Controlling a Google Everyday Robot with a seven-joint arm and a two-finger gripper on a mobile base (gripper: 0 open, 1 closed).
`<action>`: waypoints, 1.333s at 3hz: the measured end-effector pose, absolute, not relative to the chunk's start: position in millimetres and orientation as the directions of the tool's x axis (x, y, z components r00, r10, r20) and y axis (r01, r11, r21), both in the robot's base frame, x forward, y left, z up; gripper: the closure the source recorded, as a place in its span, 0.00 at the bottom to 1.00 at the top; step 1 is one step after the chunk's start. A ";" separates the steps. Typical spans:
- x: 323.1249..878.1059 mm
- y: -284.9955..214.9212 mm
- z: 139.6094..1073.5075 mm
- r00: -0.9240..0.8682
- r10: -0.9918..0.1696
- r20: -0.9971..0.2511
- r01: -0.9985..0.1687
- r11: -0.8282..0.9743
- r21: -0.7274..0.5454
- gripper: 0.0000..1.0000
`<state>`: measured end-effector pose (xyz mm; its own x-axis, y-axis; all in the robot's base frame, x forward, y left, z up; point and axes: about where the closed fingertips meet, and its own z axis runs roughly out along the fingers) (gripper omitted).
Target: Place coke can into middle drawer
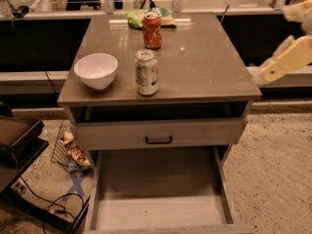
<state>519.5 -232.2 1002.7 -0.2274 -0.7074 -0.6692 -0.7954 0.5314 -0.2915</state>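
Observation:
The coke can (pixel 152 30), red-orange with a silver top, stands upright at the back middle of the cabinet top (pixel 204 67). The middle drawer (pixel 156 186) is pulled out wide at the bottom of the view, with a pale flat floor, low side walls and nothing inside. My gripper (pixel 274 68) shows as a cream shape at the right edge. It hangs in the air just off the cabinet's right side, well away from the can and above the drawer's level.
A pale silver-green can (pixel 146 72) stands near the top's front edge, with a white bowl (pixel 96 69) to its left. A green bag (pixel 146 17) lies behind the coke can. A drawer front with a black handle (pixel 159 140) sits above the open drawer. Clutter and cables (pixel 68 150) lie on the left floor.

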 end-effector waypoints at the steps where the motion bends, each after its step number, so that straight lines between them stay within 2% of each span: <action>1: 553.1 -217.4 1006.6 -0.135 -0.600 -0.789 -0.755 0.578 -0.310 0.00; 2: 562.5 -196.7 1006.0 -0.117 -0.519 -0.847 -0.700 0.648 -0.300 0.00; 3: 576.6 -194.7 1005.7 -0.105 -0.500 -0.860 -0.659 0.682 -0.316 0.00; 4: 580.0 -185.1 1001.4 -0.105 -0.491 -0.865 -0.665 0.681 -0.306 0.00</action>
<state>580.0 -185.1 1001.4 -0.1049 -0.4914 -0.8646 -0.6650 0.6811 -0.3064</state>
